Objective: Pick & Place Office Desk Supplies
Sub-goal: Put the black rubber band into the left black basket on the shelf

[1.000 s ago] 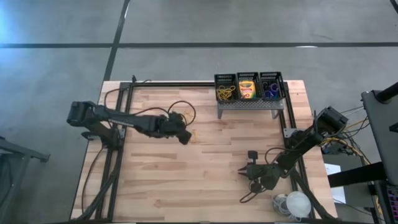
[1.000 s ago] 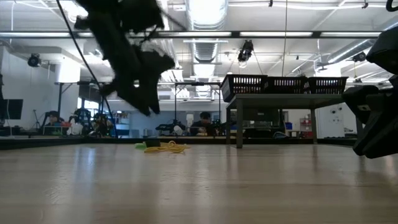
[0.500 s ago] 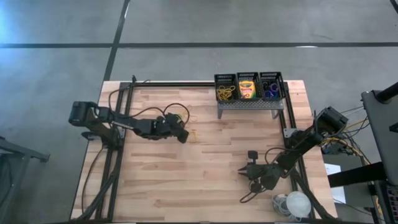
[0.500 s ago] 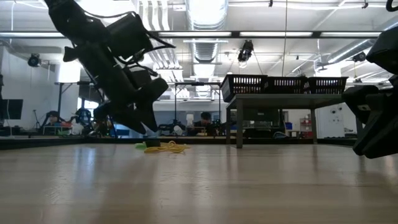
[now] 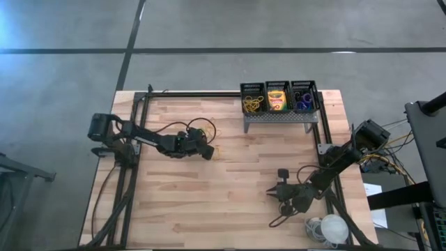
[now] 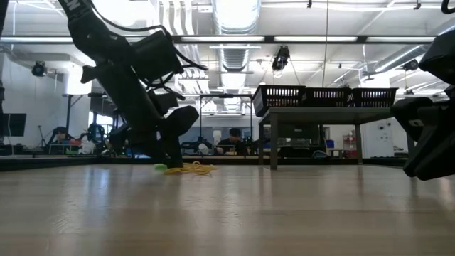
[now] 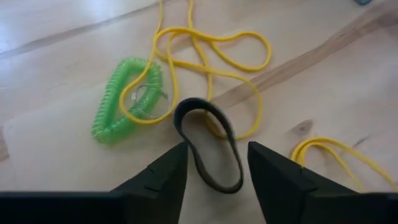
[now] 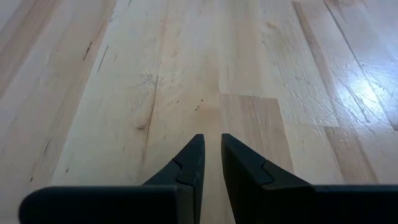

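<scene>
Rubber bands (image 7: 211, 68), wood table (image 5: 230, 188), workshop beyond

black ring (image 7: 210, 146) flat on wood | green coil ring (image 7: 122, 99) beside | yellow rubber bands (image 7: 211, 59) overlapping both

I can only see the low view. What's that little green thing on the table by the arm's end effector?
Observer: It's a green coil ring, lying flat right next to a black band.
Operator: Is the arm grabbing the black one?
Observer: Not yet. The left end effector is open, and the black band lies on the wood between its two fingers.
Operator: What's inside the baskets up on the stand?
Observer: From above, the three mesh bins hold, going left to right in the picture, yellow rubber bands, a crayon box, and blue and purple rings.
</scene>
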Controlling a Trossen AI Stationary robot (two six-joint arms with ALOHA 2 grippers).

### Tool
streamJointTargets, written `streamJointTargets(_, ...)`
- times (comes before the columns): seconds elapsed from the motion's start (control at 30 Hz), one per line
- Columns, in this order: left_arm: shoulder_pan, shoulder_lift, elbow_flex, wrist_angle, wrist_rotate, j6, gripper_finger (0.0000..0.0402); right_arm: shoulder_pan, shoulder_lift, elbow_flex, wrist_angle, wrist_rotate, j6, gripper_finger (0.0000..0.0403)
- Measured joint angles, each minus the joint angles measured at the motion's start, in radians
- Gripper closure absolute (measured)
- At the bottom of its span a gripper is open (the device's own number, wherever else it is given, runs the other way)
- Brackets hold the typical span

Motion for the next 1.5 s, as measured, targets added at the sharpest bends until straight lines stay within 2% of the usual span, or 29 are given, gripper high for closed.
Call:
streamJointTargets(0.13, 0.001, -0.001, 0.002, 0.000, 0.003, 0.000, 0.0276, 0.000, 0.000, -0.003, 0.001, 0.000, 0.000, 0.0353)
streamJointTargets(0.37, 0.002, -0.005, 0.004, -0.032, 0.045, 0.011, 0.0389, 0.000, 0.000, -0.004, 0.001, 0.000, 0.000, 0.0353)
streamJointTargets(0.57, -0.019, -0.077, 0.077, -0.215, 0.040, 0.018, 0.0398, 0.000, 0.000, -0.005, 0.002, 0.000, 0.000, 0.0353)
streamJointTargets(0.7, -0.092, -0.108, 0.124, -0.214, 0.036, 0.109, 0.0399, 0.000, 0.000, -0.006, 0.002, 0.000, 0.000, 0.0353)
streamJointTargets(0.8, -0.172, -0.099, 0.137, -0.126, 0.007, 0.165, 0.0400, 0.000, 0.000, -0.006, 0.004, 0.000, 0.000, 0.0353)
streamJointTargets(1.0, -0.322, -0.007, 0.137, 0.202, -0.082, 0.278, 0.0400, 0.000, 0.000, -0.009, 0.024, 0.001, 0.000, 0.0354)
streamJointTargets(1.2, -0.381, 0.153, 0.149, 0.515, -0.094, 0.387, 0.0400, 0.000, 0.000, -0.042, 0.128, 0.058, -0.009, 0.0351)
streamJointTargets(1.4, -0.395, 0.292, 0.225, 0.586, -0.090, 0.449, 0.0400, -0.029, -0.017, -0.081, 0.270, 0.088, -0.019, 0.0316)
streamJointTargets(1.5, -0.399, 0.330, 0.267, 0.585, -0.061, 0.479, 0.0400, -0.057, -0.012, -0.109, 0.448, 0.083, -0.088, 0.0287)
